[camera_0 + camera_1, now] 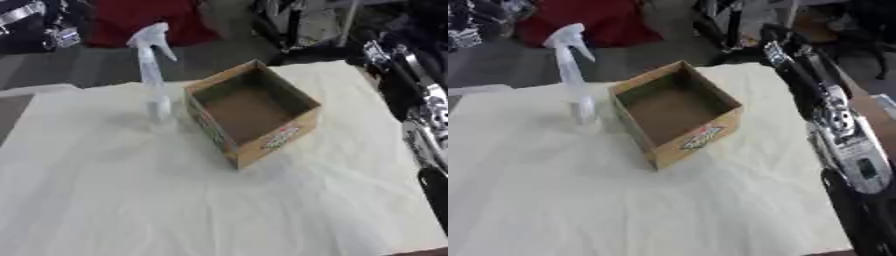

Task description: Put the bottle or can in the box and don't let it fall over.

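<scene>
A white trigger spray bottle (154, 75) stands upright on the white-clothed table (175, 200), just left of an open cardboard box (251, 114). They stand close together, but do not touch. The box is set cornerwise, shows a printed label on its near right wall, and has nothing inside. My right arm (837, 125), black and silver, stretches along the table's right edge. Its hand (779, 46) shows blurred beyond the box's far right corner, apart from both bottle and box. My left hand shows beyond the table's far left corner.
A red object (144, 20) and dark equipment (306, 25) lie on the floor beyond the table's far edge. A wide stretch of bare cloth runs in front of the box to the near edge.
</scene>
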Robot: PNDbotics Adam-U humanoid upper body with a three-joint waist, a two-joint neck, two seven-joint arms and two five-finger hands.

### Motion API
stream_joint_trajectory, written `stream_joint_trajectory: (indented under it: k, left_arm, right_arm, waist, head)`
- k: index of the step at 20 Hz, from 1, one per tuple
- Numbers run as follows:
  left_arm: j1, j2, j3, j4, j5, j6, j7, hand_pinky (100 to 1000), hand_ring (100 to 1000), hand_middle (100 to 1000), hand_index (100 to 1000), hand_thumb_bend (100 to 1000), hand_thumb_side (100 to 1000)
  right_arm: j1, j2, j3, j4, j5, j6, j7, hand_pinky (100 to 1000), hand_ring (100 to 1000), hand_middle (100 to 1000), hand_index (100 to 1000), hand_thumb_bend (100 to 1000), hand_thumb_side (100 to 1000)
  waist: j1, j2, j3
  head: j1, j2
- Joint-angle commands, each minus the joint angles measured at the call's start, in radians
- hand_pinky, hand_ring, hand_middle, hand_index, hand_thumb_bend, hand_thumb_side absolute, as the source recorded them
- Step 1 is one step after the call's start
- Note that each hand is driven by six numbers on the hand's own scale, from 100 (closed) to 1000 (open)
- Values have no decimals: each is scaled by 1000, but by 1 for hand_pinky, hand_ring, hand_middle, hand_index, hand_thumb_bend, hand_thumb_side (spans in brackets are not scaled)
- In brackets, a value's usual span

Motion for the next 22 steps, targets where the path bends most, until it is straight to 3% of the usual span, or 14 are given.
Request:
stream_joint_trajectory:
  k: [1,14,22]
  left_arm:
    - [-38,11,16,-10,31,7,-21,819,904,856,897,454,639]
    - [-79,-43,25,25,-1,-3,23,809,866,846,880,452,544]
    - [-100,-62,39,50,-36,-3,64,814,876,855,877,455,503]
  right_arm:
    - [-18,-9,-2,-9,6,1,4,856,918,887,880,100,627]
    - [-27,-5,6,-10,12,5,15,857,909,883,879,100,632]
    - [-36,-2,11,-12,15,7,22,857,904,880,879,100,636]
  waist:
    - [-1,-11,-1]
    - [5,10,-18]
    - [14,29,-33]
  head:
    - [6,3]
    - [24,-13]
    - [24,-61]
